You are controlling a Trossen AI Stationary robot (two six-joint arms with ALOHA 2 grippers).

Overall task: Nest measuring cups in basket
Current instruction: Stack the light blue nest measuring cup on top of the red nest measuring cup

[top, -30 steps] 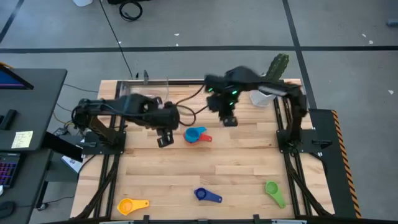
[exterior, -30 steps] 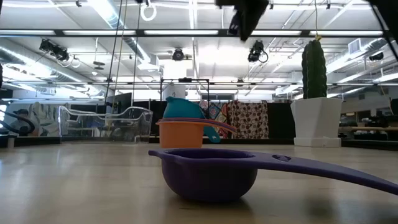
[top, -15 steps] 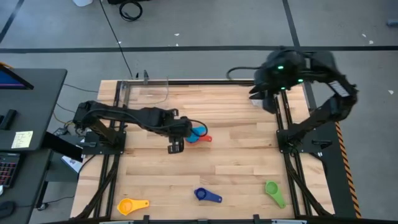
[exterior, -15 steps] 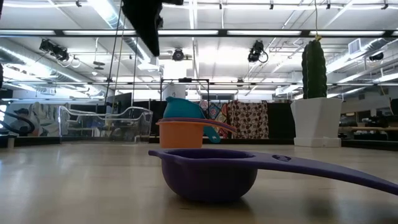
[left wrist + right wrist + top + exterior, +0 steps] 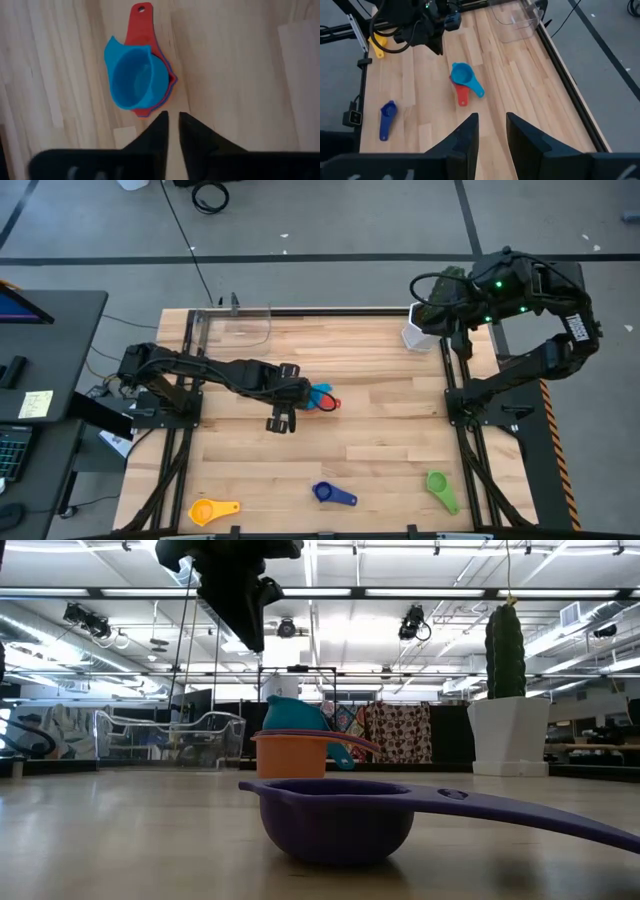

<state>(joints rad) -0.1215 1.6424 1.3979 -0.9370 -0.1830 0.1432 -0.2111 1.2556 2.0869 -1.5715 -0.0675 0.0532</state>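
Observation:
A nested stack of cups (image 5: 318,398) stands on the table's middle: light blue on top, red under it. It also shows in the left wrist view (image 5: 134,80), the right wrist view (image 5: 464,79) and the low view (image 5: 295,750). My left gripper (image 5: 282,420) hovers just to the near left of the stack, fingers together (image 5: 172,122). My right gripper (image 5: 492,125) is raised over the far right corner, slightly open. The clear basket (image 5: 236,326) stands at the far edge. Dark blue (image 5: 333,494), yellow (image 5: 212,509) and green (image 5: 440,489) cups lie along the near edge.
A white pot with a green cactus (image 5: 424,332) stands at the far right corner, under my right arm. The dark blue cup (image 5: 340,822) sits close before the low camera. Bare wood lies between the stack and the near-edge cups.
My right arm has pulled away from above the stack, up and toward the far right corner. My left gripper has moved right and a little toward the near edge, closing in on the stack. The stack has stayed where it was.

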